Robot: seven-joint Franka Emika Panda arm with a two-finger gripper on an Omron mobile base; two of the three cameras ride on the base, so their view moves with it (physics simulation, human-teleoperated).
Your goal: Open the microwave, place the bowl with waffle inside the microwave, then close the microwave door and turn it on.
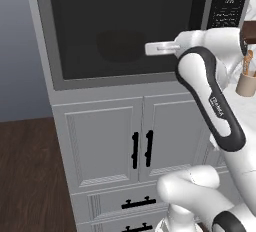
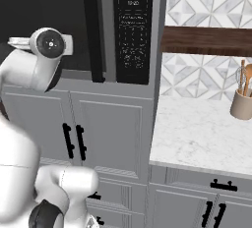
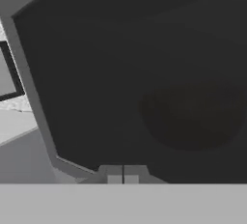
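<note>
Your hand [image 3: 122, 174] was pinched fully closed, empty, right in front of the microwave door [image 1: 120, 31] glass. The door was closed (bowl [image 3: 193, 117] dim behind glass).

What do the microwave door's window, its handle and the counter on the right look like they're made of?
Microwave door window: dark tinted glass, probably; a bowl shows faintly through it. Handle: black bar, matte plastic or coated metal, unclear which. Counter: white stone, marble-like, with grey veining.
</note>
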